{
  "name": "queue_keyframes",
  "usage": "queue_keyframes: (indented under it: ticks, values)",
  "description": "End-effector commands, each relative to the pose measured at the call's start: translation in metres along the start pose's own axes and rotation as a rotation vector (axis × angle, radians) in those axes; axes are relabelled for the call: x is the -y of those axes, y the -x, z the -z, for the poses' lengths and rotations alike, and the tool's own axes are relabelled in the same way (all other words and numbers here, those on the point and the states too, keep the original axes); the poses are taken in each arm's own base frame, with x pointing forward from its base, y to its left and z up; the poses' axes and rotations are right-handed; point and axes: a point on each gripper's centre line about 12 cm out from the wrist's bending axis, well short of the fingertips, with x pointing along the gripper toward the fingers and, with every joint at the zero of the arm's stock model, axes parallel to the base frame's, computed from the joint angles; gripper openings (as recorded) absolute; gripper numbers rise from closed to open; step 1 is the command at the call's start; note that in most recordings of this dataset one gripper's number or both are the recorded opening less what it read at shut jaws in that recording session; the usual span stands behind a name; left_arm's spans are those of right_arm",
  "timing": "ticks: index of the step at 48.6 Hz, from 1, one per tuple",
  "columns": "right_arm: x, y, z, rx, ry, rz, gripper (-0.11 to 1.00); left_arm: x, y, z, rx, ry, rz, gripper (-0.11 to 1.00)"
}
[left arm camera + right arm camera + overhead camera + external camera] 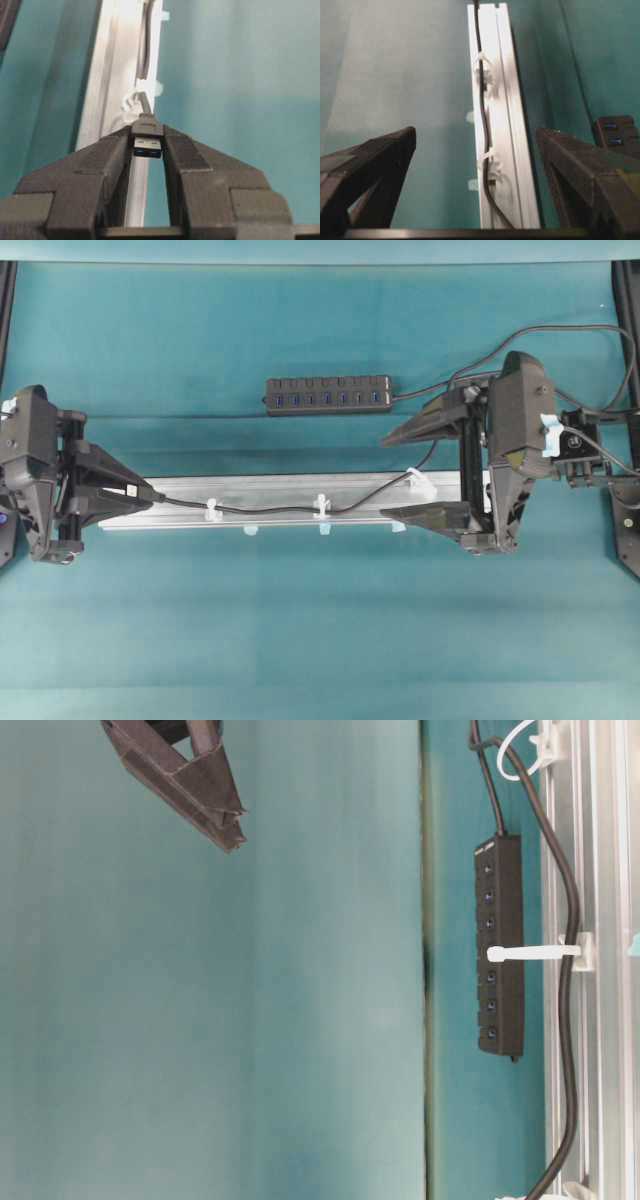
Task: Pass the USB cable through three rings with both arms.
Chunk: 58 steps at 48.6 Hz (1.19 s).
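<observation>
Gripping USB cable (147, 131) plug: left pincer (147, 150) narrow | right pincer (475, 165) wide, holding nothing

Brushed silver metal rail (280, 490) — matt teal cloth table (300, 640), white plastic rings (321, 506).

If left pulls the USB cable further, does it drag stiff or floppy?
Probably floppy: the USB cable sags in curves between the rings. Plug end likely rigid; the left gripper pinches it squarely. It may snag at a ring.
</observation>
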Motion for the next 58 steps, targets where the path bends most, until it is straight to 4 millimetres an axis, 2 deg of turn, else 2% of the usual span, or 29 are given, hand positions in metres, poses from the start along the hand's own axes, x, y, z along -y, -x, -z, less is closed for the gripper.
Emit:
queue_keyframes:
  ticks: [1, 58]
  values:
    - [-0.0012, 0.0008, -0.0044, 0.015, -0.008, -0.004, 0.71, 0.0011, 0.0001, -0.0088, 0.024, 0.000, 0.003, 0.24]
    - [-0.0009, -0.0049, 0.0017, -0.014, -0.045, -0.002, 0.71, 0.0009, 0.0001, -0.0097, 0.028, -0.001, 0.002, 0.24]
